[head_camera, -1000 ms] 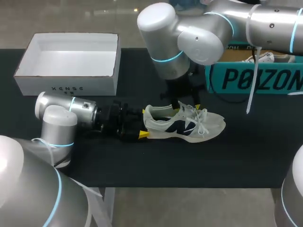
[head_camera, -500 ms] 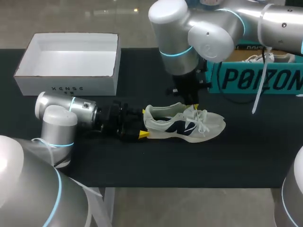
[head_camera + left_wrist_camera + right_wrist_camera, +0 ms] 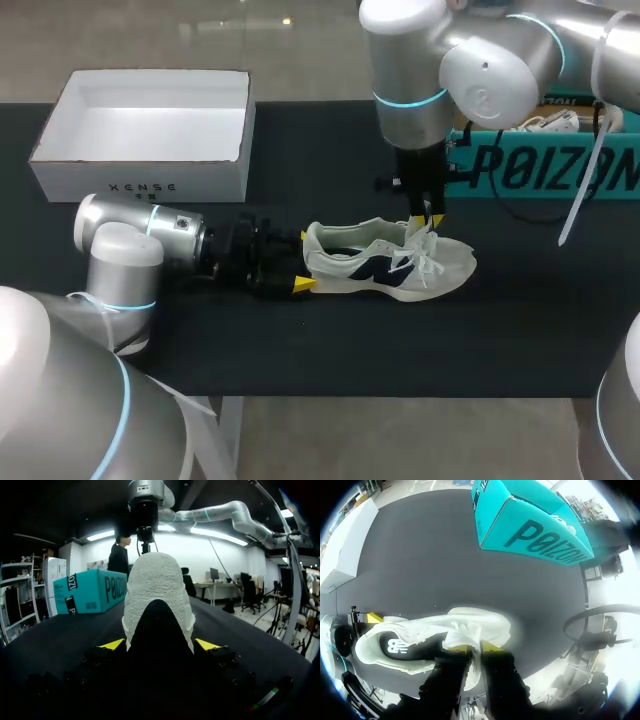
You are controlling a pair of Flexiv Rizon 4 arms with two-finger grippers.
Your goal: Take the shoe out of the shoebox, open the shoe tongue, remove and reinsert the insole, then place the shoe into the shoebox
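From above, the sneaker (image 3: 385, 262) sits on its sole on the black tabletop (image 3: 400, 340), near the teal shoebox (image 3: 540, 165). In the left wrist view, the left hand (image 3: 160, 644) squeezes the heel (image 3: 157, 585) from both sides. In the right wrist view, the right hand (image 3: 477, 648) pinches the tongue (image 3: 465, 632).

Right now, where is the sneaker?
In the head view the sneaker sits mid-table, heel held by the fingers of the left gripper, tongue pinched by the right gripper, with the teal shoebox just behind it on the right.
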